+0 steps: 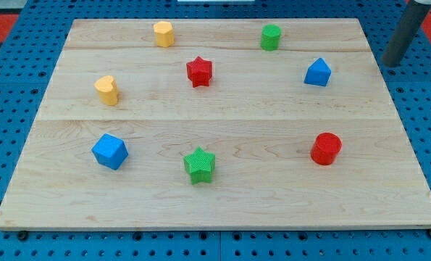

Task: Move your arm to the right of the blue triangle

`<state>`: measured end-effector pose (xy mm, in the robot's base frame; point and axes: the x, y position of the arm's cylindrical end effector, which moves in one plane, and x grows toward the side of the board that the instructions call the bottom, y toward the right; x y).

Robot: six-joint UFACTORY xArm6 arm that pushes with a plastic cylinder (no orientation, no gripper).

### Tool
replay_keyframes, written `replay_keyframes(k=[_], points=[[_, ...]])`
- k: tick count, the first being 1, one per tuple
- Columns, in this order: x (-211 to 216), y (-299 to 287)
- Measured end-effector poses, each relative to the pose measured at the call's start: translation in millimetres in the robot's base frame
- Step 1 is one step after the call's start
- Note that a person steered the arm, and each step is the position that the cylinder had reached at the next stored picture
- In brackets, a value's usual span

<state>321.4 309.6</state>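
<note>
The blue triangle (317, 72) sits on the wooden board (222, 196) at the view's upper right. My tip (392, 64) is the lower end of a dark rod that comes down from the view's top right corner. It stands just off the board's right edge, over the blue pegboard, about a hundred pixels to the right of the blue triangle and slightly higher in the view. It touches no block.
Other blocks on the board: yellow hexagon (164, 34), green cylinder (271, 37), red star (199, 71), yellow heart-like block (107, 90), blue cube (110, 151), green star (199, 164), red cylinder (326, 148).
</note>
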Motion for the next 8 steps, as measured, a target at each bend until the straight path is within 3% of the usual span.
replay_keyframes(k=[4, 8], points=[[15, -42], [41, -43]])
